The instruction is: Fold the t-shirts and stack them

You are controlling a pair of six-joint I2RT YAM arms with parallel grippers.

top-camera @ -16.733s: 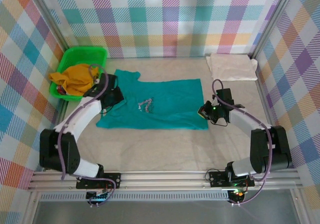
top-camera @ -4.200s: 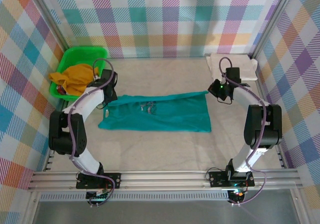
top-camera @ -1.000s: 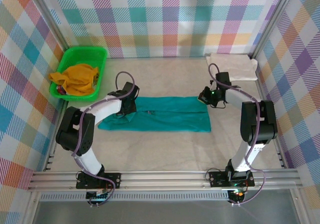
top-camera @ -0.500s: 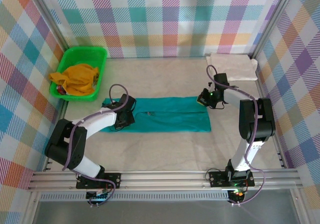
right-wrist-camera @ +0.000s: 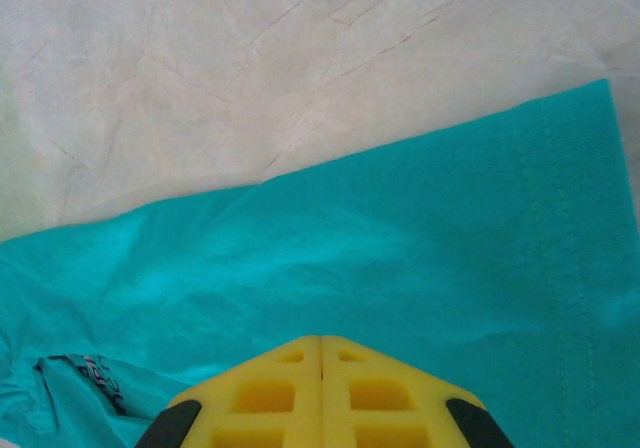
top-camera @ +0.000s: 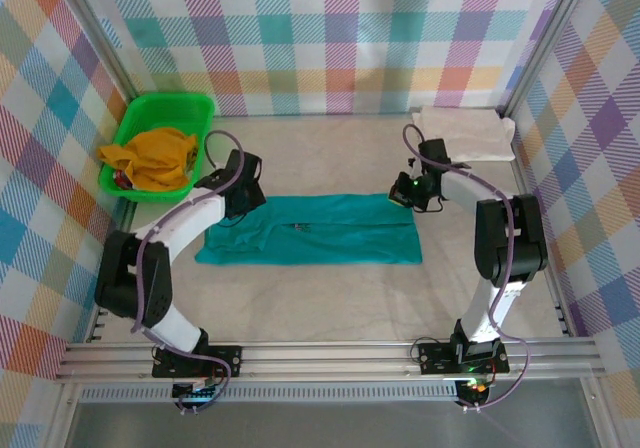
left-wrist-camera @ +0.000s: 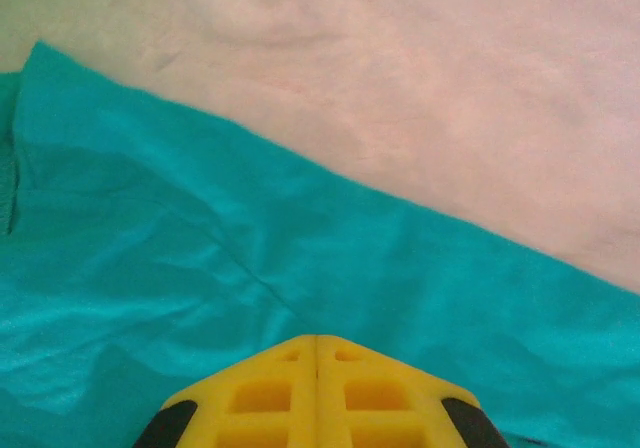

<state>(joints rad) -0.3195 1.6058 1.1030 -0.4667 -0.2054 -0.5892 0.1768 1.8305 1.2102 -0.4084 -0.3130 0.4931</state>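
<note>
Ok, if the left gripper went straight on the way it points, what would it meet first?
Most likely the teal t-shirt: the shut left gripper points at cloth just ahead of its tips. Bare table starts beyond the shirt's edge; depth is unclear.

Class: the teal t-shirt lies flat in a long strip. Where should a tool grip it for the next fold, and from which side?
Probably a corner at one short end of the teal t-shirt, coming from above. It lies flat, long from left to right, so only thin edges offer a pinch, and carrying one end across would halve it.
</note>
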